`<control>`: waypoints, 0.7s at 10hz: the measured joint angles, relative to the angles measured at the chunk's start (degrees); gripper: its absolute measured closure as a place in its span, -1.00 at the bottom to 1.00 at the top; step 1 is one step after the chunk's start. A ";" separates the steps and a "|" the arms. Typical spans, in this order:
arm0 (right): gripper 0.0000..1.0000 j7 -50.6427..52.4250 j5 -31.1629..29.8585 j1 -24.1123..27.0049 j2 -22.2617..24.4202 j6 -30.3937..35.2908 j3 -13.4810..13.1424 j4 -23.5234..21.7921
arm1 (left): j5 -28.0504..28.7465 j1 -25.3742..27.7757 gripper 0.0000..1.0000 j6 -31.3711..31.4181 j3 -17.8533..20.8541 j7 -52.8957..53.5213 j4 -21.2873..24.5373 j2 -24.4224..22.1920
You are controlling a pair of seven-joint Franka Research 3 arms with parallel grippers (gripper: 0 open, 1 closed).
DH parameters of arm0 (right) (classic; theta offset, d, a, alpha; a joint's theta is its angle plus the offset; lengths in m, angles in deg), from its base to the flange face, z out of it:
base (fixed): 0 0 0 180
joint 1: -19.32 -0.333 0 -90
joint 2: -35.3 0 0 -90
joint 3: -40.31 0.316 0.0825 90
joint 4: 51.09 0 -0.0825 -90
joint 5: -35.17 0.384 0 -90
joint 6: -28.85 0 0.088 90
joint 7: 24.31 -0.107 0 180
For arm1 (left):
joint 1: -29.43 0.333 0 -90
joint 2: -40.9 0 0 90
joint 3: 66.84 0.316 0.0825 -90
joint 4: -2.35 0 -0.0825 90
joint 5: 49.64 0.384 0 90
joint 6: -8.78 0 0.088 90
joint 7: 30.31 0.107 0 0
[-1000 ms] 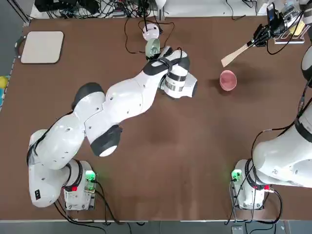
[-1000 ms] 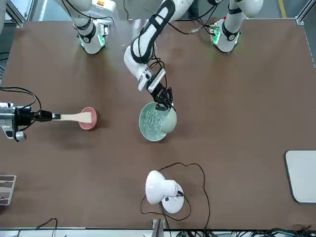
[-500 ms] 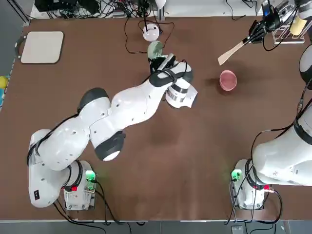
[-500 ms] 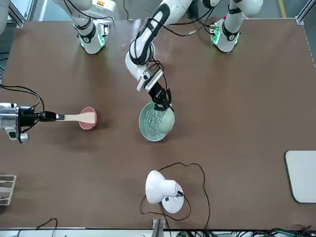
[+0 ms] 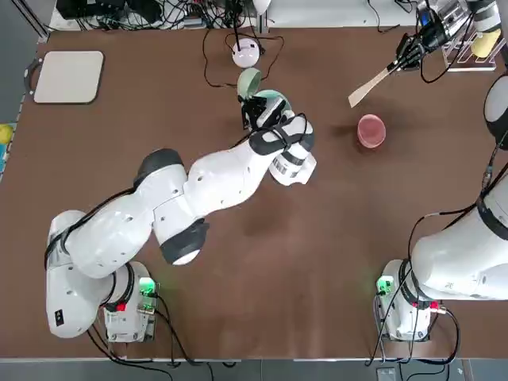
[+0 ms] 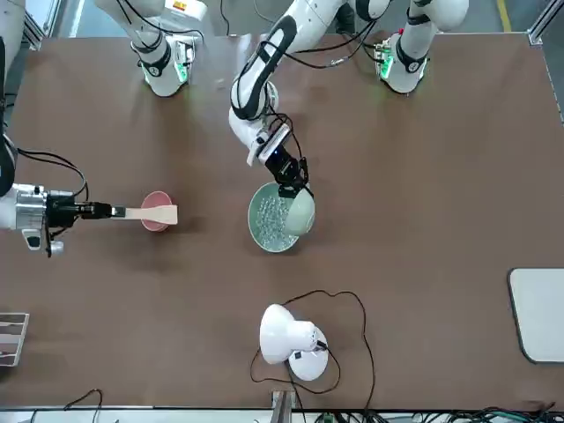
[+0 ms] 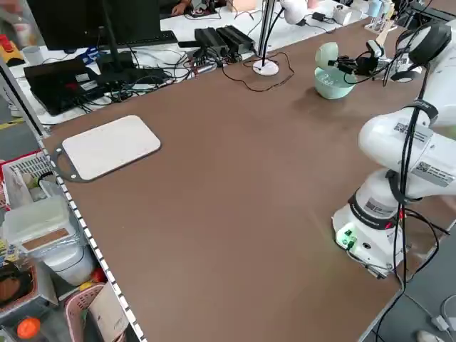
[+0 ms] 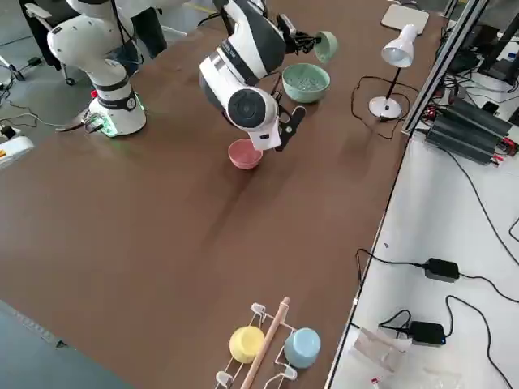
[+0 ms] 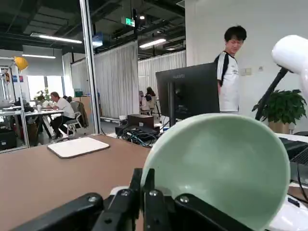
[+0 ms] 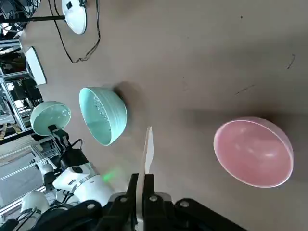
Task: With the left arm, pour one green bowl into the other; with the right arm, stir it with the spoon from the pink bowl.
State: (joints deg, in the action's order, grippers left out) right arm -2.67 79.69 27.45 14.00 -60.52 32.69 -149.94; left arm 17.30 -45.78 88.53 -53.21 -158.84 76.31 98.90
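Hidden: from overhead the left arm covers most of the big green bowl [image 5: 272, 98]; only a crescent of its rim shows.
Hard to make out: whether anything is left in the small green bowl [image 6: 300, 212]; its inside looks bare from the left wrist camera.
Small green bowl: pale, smooth, tipped steeply on its side over the big green bowl's edge, clear of the worktop [image 6: 423, 282].
Left gripper [image 6: 292, 187]: jaws clamped on the small bowl's rim, just above the big green bowl.
Big green bowl: mint, upright on the worktop, pale speckled bits inside.
Spoon [image 6: 145, 214]: pale, flat, straight, held slanting downward with its blade off to the side of the pink bowl [image 6: 155, 211].
Right gripper [image 6: 85, 211]: jaws closed on the spoon's handle end, well out from the big green bowl, beyond the pink bowl.
Pink bowl: small, upright, inside looks bare.
Lamp [image 6: 289, 343]: white, just past the big green bowl, its cord looping beside it.
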 joint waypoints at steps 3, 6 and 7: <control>0.89 -0.85 -0.05 -0.26 0.10 -0.04 -0.01 -0.01 | 1.02 -0.27 0.91 -0.11 0.18 -0.01 -1.19 -0.01; 0.89 -0.91 -0.15 -0.38 0.10 -0.22 -0.02 -0.03 | -0.69 0.93 0.91 -0.33 0.24 -0.01 -2.32 -2.46; 0.89 -1.05 -0.16 -0.53 0.10 -0.29 -0.01 -0.03 | -3.94 2.22 0.91 0.15 0.25 -0.01 -2.52 -3.79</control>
State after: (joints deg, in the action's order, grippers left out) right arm -3.72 79.53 26.91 14.10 -60.80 32.68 -149.97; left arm 13.36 -43.56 88.68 -52.96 -158.85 73.79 95.11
